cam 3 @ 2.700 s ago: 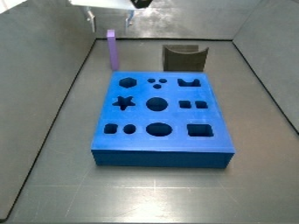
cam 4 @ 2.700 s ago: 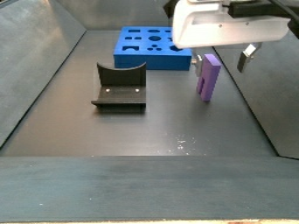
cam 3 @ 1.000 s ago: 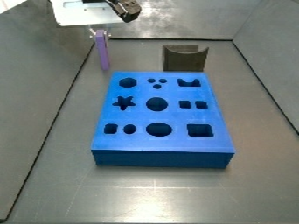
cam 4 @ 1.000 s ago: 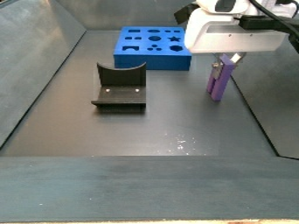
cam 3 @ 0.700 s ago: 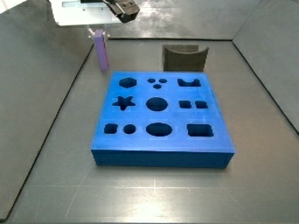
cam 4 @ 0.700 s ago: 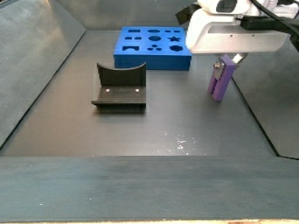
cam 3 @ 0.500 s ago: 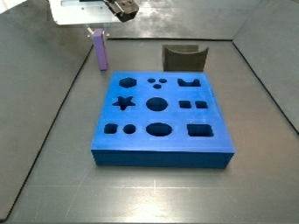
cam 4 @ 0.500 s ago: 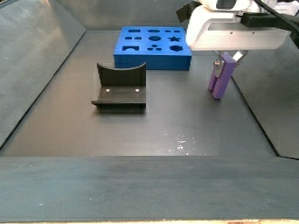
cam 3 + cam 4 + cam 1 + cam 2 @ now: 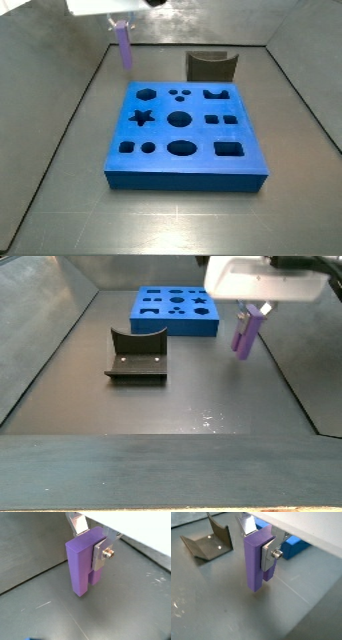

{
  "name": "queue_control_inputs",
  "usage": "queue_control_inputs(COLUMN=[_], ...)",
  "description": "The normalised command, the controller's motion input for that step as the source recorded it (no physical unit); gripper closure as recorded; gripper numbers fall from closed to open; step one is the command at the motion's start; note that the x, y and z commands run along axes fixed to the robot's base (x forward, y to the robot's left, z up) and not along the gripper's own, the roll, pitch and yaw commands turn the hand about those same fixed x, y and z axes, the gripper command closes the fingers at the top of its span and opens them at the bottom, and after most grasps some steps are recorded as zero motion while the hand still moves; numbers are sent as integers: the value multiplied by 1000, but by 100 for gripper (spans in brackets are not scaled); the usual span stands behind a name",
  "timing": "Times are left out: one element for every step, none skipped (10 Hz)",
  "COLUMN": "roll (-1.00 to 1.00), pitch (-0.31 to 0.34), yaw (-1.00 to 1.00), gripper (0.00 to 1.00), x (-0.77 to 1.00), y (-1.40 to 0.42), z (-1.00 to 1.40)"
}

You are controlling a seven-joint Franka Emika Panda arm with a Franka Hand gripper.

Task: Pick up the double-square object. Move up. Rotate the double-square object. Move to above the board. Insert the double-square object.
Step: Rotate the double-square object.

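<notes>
Pincer [image 9: 91, 543]: mounted under a white housing, seen at the top edge in both side views [image 9: 120, 24] [image 9: 253, 308]. Its flat silver fingers [image 9: 102, 553] are clamped on the upper part of the double-square object, one on each broad face; the second finger [image 9: 248, 523] shows behind the block in both wrist views.

Double-square object [image 9: 83, 564]: lavender-purple elongated prism, held upright with its long axis roughly vertical. In a side view [image 9: 126, 48] it hangs beside the far left corner of the board. In a side view [image 9: 245, 336] its lower end appears clear of the counter, with a faint shadow below it, and the block tilts slightly.

Board [image 9: 186, 135]: bright-blue flat slab lying on the counter, with star, circular, square and other shaped holes in its top face. Nothing sits in the holes that show. Also seen in a side view [image 9: 174, 311] and as a blue corner behind the block in a wrist view [image 9: 295, 547].

Fixture [image 9: 135, 356]: dark L-shaped bracket on a base plate, standing on the counter apart from the board; also visible in a side view [image 9: 210, 66] and in a wrist view [image 9: 207, 541].

Counter [image 9: 174, 401]: dark grey, enclosed by grey walls.
</notes>
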Motion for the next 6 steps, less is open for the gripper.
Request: queue_control_inputs(roll=[-33,-37,-45,-50,-59,-66], pitch=[111,95,89,88,85,84], yaw=[23,24,25,26,29,29], gripper=[100,100,100,100,100,100], x=[283,260,232,218,191,172], y=[-56,-55,-51,-51,-52,-53], z=[1000,1000,1000,1000,1000,1000])
